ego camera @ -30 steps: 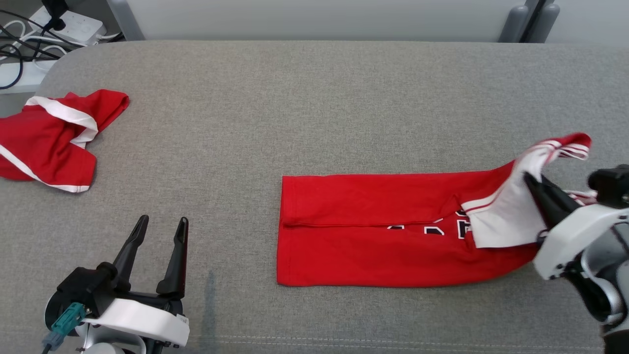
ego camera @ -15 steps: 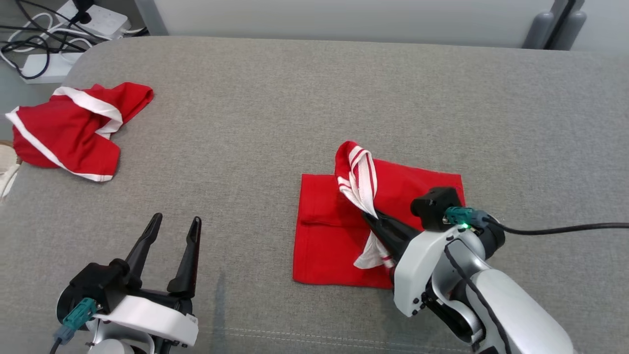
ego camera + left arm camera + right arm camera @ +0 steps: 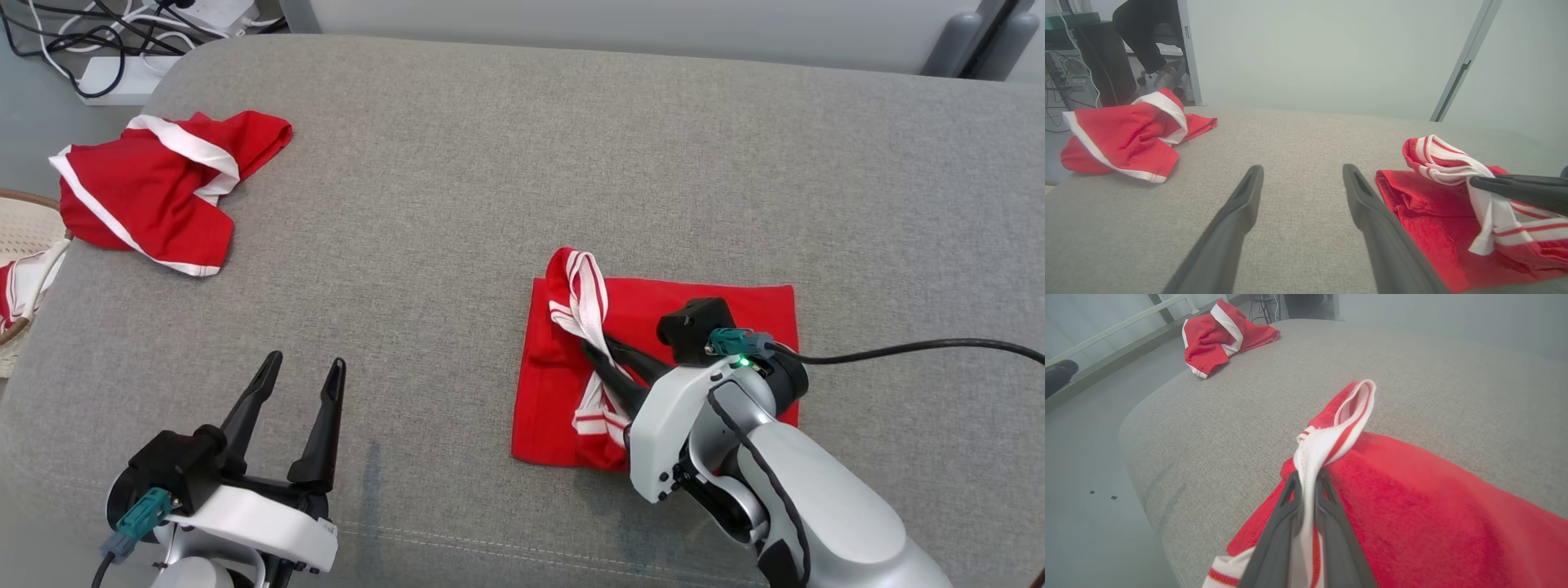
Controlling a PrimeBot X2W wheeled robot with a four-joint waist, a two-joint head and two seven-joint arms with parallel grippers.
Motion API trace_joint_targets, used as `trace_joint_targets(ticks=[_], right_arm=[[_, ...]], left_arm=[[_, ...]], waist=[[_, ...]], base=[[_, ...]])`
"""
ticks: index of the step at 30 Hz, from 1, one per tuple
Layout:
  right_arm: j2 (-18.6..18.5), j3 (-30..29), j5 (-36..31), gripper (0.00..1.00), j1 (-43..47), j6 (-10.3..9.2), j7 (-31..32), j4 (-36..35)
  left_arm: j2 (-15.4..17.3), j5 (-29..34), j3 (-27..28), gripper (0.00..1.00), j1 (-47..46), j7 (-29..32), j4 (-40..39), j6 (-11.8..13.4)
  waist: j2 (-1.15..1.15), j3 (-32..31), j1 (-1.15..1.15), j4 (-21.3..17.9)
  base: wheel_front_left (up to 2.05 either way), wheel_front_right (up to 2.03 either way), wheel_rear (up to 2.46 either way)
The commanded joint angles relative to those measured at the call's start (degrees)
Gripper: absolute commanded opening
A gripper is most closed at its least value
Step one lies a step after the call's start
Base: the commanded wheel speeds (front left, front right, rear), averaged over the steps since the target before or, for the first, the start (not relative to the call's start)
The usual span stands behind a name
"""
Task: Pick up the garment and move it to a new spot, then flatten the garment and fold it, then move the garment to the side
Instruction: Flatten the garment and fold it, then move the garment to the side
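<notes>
Moved: right gripper (image 3: 598, 347) has swung the striped end leftward, doubling the garment (image 3: 661, 306)
Far left: second red garment (image 3: 155, 188), crumpled
Left gripper (image 3: 304, 363): fingers spread, empty
Centre-right: garment folded on grey cushion (image 3: 457, 163) (right gripper clamped on its white trim)

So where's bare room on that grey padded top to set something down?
Free: the grey padded surface between the crumpled red-and-white garment and the folded red garment, and right of it. Crowded: around the right gripper, shut on that garment's striped white trim; the open left gripper sits near-left.
</notes>
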Motion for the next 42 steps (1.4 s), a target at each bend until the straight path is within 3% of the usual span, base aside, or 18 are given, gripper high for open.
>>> trace_joint_targets(ticks=[1, 2, 6, 11, 16, 22, 30, 42], right_arm=[[1.3, 1.2, 1.3, 0.45, -1.5, -0.16, -1.2, -0.6], [1.3, 2.0, 2.0, 1.0, -1.8, -0.16, -1.3, -0.3], [1.5, 5.4, 6.9, 1.0, -2.2, -0.16, -2.6, -1.3], [1.0, 5.5, 9.8, 1.0, -2.9, -0.16, -9.9, -6.2], [-4.0, -3.0, 2.5, 1.0, -0.6, -0.16, -19.1, -9.9], [-7.8, -16.8, -8.8, 1.0, 8.3, -0.16, -21.8, -14.2], [-5.9, -28.7, -13.3, 1.0, 21.9, -0.16, -22.2, -18.7], [-2.8, -32.4, -12.4, 1.0, 30.9, -0.16, -20.7, -22.1]], left_arm=[[0.9, 0.5, 1.9, 1.0, -3.1, -0.5, -0.7, -0.4], [0.9, 0.5, 1.9, 1.0, -3.2, -0.5, -0.5, -0.5], [0.7, 0.6, 2.0, 1.0, -3.4, -0.7, 0.0, -0.5], [0.6, 0.7, 2.0, 1.0, -3.4, -0.7, 0.5, -0.4], [1.1, 0.7, 3.0, 1.0, -3.0, -0.8, 0.6, 0.3], [1.8, 1.0, 4.2, 1.0, -2.1, -0.9, 0.4, 1.4], [2.6, 1.7, 6.1, 1.0, -0.1, -1.0, 0.3, 2.4], [3.1, 2.7, 7.8, 1.0, 3.9, -1.1, -0.8, 2.8]], waist=[[0.0, 0.2, 0.0, 0.1], [0.0, 0.2, 0.0, 0.1], [0.0, 0.3, 0.0, -0.2], [0.0, 0.2, 0.0, -1.1], [0.0, -0.9, 0.0, -2.6], [0.0, -2.6, 0.0, -4.5], [0.0, -5.6, 0.0, -5.9], [0.0, -8.3, 0.0, -6.1]], base=[[0.0, 0.0, 0.0], [0.0, 0.0, 0.0], [0.0, 0.0, 0.0], [0.0, 0.0, 0.0], [0.0, 0.0, 0.0], [0.0, 0.0, 0.0], [0.0, 0.0, 0.0], [0.0, 0.0, 0.0]])
